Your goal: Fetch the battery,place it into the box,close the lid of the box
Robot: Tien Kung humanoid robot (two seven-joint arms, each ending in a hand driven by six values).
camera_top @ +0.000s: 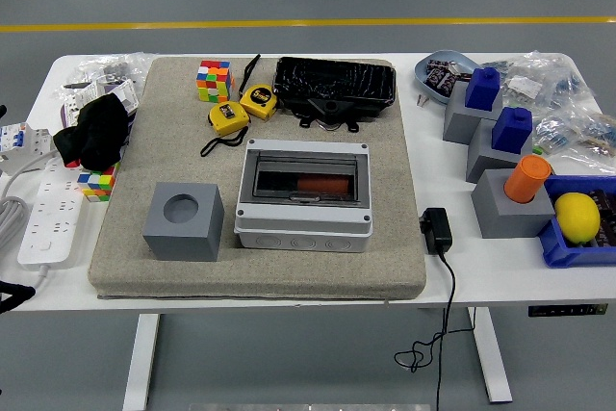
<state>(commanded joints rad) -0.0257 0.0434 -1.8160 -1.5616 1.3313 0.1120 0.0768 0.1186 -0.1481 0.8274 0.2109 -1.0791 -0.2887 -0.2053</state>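
a grey box (304, 201) with a dark see-through lid (304, 178) sits in the middle of a beige mat (404, 238) on the white table (452, 281). the lid lies shut over the box, and the battery (323, 184), a reddish cylinder, lies on its side inside, showing through the lid.

just left of the box stands a grey cube (184, 221) with a round hole in its top. behind the box, two yellow tape measures (243, 109) lie side by side, with a colourful puzzle cube (215, 81) to their left and a black tray (335, 84) to their right, all on the mat.

off the mat's left edge lie a black cloth (93, 133), a second puzzle cube (96, 181) beneath it, and a white power strip (48, 221) near the table's left edge. to the right of the mat a black power adapter (436, 231) rests on the table, its cable hanging over the near edge. further right stand grey blocks with blue tops (487, 108), another grey block holding an orange cylinder (526, 179), and a blue bin (558, 243) with a lemon (577, 217) in it. clear bags (568, 108) are heaped at the far right corner.

neither hand can be seen over the table; only a small dark tip (10, 295) pokes in at the left edge, and what it is cannot be told, so the state of the hands cannot be told either.
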